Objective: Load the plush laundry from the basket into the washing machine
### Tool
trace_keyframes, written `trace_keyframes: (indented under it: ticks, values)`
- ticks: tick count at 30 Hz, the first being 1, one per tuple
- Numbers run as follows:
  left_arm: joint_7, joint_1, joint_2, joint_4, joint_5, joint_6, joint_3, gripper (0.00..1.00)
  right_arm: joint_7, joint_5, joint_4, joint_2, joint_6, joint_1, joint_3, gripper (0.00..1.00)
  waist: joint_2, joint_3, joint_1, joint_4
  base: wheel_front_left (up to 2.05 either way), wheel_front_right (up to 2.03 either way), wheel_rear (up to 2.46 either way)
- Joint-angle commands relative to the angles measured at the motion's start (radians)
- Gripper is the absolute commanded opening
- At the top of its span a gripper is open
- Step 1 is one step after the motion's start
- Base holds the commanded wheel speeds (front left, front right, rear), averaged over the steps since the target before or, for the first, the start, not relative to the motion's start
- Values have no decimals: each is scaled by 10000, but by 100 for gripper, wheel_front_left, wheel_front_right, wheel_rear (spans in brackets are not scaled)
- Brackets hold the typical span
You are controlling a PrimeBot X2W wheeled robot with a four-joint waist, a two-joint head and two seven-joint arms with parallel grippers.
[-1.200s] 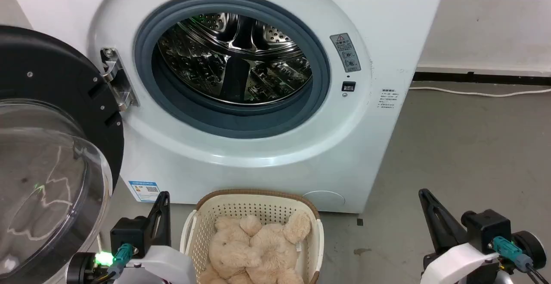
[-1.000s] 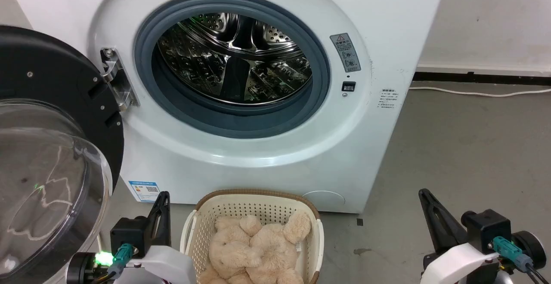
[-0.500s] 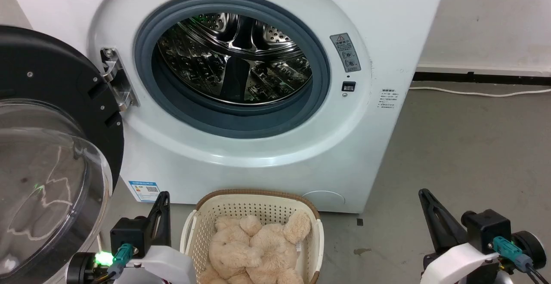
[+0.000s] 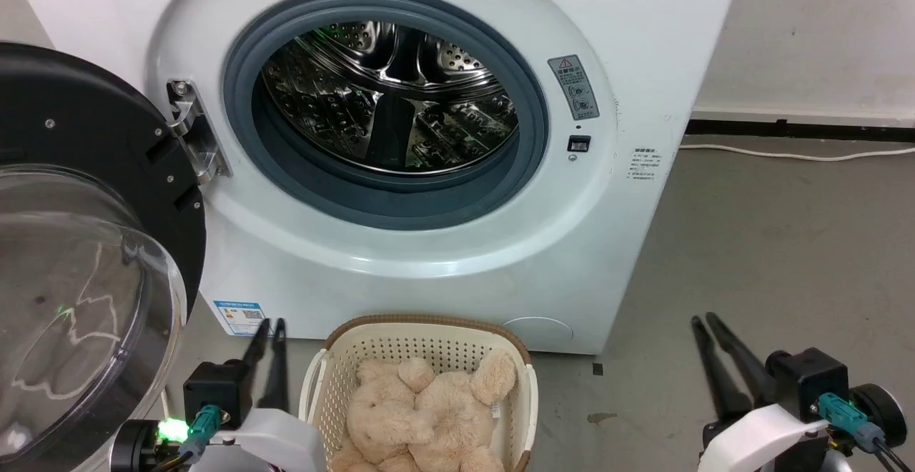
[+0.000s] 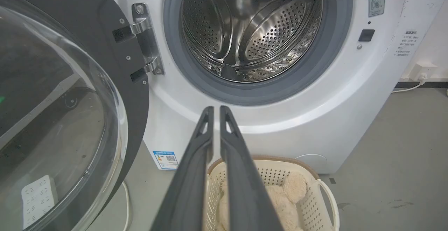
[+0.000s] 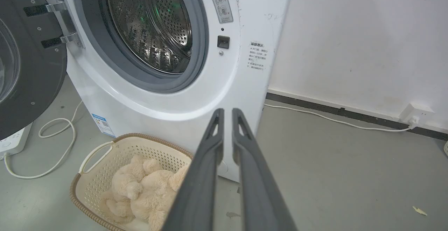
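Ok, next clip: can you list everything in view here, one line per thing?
washing machine: one, white, facing the robot
door: one, black rim with clear dome, swung open at the left
drum: one, shiny perforated steel, nothing in it
basket: one, cream with brown rim, on the floor before the washer
plush toy: one, cream-beige, lying in the basket
cables: two, white, on the floor either side of the washer
left claw: dark fingers slightly parted, left of the basket
right claw: dark fingers slightly parted, right of the basket
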Motion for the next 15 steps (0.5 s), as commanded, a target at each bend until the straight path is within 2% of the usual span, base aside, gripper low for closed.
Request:
trace_keyframes:
  ticks: [1, 15]
  values:
    - [-3, 0, 0, -1, 0, 0, -2, 100, -3, 3, -1, 0, 0, 0, 0, 100, 0, 0, 0, 0, 0, 0, 0]
    - [-248, -55, 53, -12, 46, 9, -282, 100, -248, 241, -60, 4, 1, 10, -250, 100, 0, 163, 0, -18, 0, 0, 0]
